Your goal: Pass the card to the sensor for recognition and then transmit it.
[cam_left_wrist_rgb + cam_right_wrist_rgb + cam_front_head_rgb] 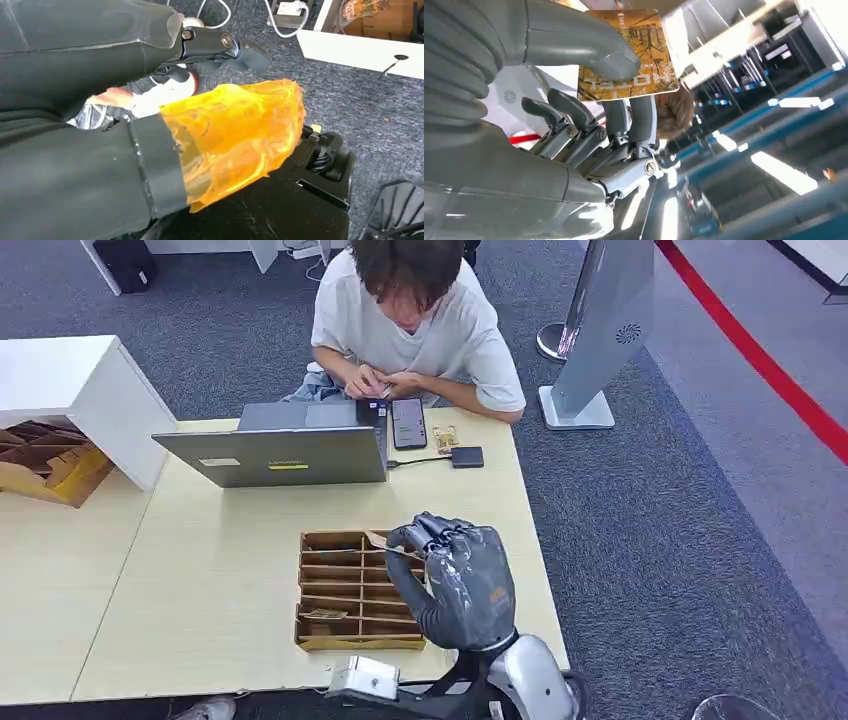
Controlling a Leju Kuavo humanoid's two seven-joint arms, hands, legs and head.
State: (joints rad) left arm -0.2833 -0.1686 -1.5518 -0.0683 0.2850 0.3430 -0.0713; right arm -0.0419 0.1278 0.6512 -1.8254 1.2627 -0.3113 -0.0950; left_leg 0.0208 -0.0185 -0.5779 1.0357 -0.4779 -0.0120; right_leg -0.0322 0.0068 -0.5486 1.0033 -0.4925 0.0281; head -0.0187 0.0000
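Observation:
My right hand (pixel 455 580) hovers over the right side of a wooden slotted card box (pixel 345 590) on the table. It pinches a tan printed card (pixel 385 543) between thumb and fingers. In the right wrist view the thumb (pixel 609 60) presses on the card (pixel 634 55) and the other fingers (pixel 574 120) are curled below it. A small black sensor box (pixel 466 457) lies further back on the table, cabled to the laptop. One more card (pixel 325 614) lies in a near slot of the box. My left hand (pixel 220 42) hangs above carpet; how its fingers lie is unclear.
A grey laptop (pixel 280 452) stands behind the box, with a phone (pixel 408 423) beside it. A person (pixel 410 320) sits at the far side, hands near the phone. A white cabinet (pixel 70 390) is at the left, a grey kiosk stand (pixel 600 330) at the back right.

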